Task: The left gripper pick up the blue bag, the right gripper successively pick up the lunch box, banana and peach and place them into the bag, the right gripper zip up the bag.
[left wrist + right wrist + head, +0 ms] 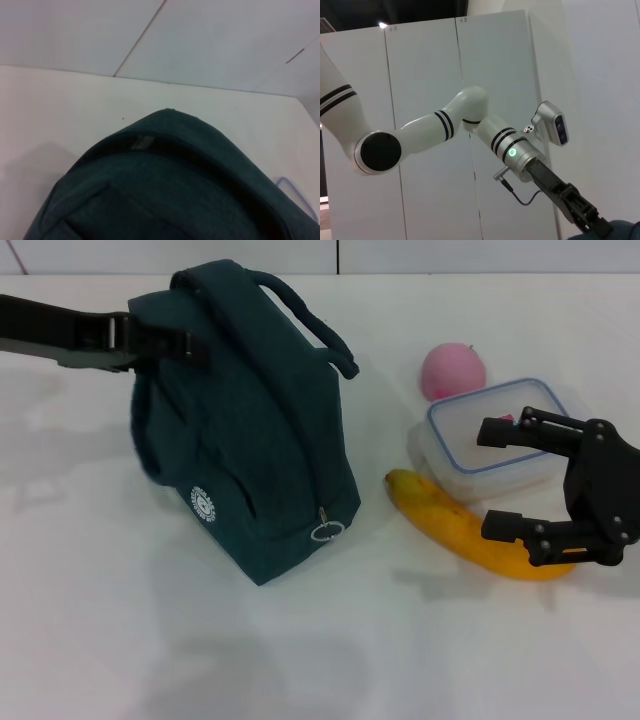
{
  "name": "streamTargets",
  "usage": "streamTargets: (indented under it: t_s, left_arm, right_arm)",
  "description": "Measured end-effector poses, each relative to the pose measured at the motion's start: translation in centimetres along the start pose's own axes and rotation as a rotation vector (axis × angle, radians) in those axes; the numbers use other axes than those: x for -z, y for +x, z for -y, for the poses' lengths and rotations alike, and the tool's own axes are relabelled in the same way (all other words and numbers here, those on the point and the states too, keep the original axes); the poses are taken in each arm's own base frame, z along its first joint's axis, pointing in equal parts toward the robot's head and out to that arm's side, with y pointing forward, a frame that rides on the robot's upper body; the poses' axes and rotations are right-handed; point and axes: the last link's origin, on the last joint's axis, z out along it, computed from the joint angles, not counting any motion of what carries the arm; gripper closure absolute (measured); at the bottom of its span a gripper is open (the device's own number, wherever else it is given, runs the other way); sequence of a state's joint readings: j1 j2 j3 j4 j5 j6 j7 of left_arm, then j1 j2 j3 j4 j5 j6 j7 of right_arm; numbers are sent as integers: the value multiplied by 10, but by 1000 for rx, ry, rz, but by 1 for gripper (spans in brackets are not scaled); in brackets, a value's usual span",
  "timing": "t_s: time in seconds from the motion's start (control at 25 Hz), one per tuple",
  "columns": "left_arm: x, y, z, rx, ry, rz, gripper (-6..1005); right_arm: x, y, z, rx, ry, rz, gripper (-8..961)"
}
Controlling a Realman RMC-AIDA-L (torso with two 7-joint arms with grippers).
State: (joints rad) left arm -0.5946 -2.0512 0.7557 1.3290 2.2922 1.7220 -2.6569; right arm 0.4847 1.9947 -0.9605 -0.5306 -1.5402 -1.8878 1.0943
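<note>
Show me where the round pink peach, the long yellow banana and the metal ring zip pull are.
round pink peach point(452, 370), head view, middle.
long yellow banana point(450, 523), head view, middle.
metal ring zip pull point(326, 531), head view, ring.

The blue bag point(240, 430) is seen upright and zipped shut, tilted. The pink peach point(452, 371) lies behind the lidded lunch box point(490, 440); the banana point(468, 530) is laid just in front of it.
</note>
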Motion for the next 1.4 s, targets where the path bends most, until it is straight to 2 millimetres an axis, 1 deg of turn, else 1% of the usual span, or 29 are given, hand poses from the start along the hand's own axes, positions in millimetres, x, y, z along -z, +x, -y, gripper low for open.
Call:
streamTargets:
  t_s: [0.2, 0.32, 0.56, 0.76, 0.96, 1.04, 1.28, 1.4]
  left_arm:
    - [-4, -3, 3, 13, 12, -17, 170]
    - [-9, -8, 4, 6, 12, -9, 172]
    - [-26, -15, -1, 9, 55, 141, 292]
    - [-31, -16, -5, -6, 69, 168, 392]
    - [-31, -15, -6, 18, 67, 164, 597]
    - [-30, -15, -6, 22, 65, 164, 838]
    - [-28, -15, -9, 37, 47, 171, 960]
    - [-26, -14, -17, 30, -5, 168, 960]
  right_arm:
    - [1, 0, 0, 1, 1, -1, 80]
    - [1, 0, 1, 2, 5, -2, 80]
    - [1, 0, 2, 2, 14, -5, 79]
    - [1, -1, 4, 8, 22, -1, 79]
    - [3, -1, 5, 7, 38, -3, 80]
    - [4, -1, 6, 9, 46, 0, 80]
    - [9, -4, 10, 16, 84, 12, 79]
    - [14, -4, 14, 1, 126, 22, 79]
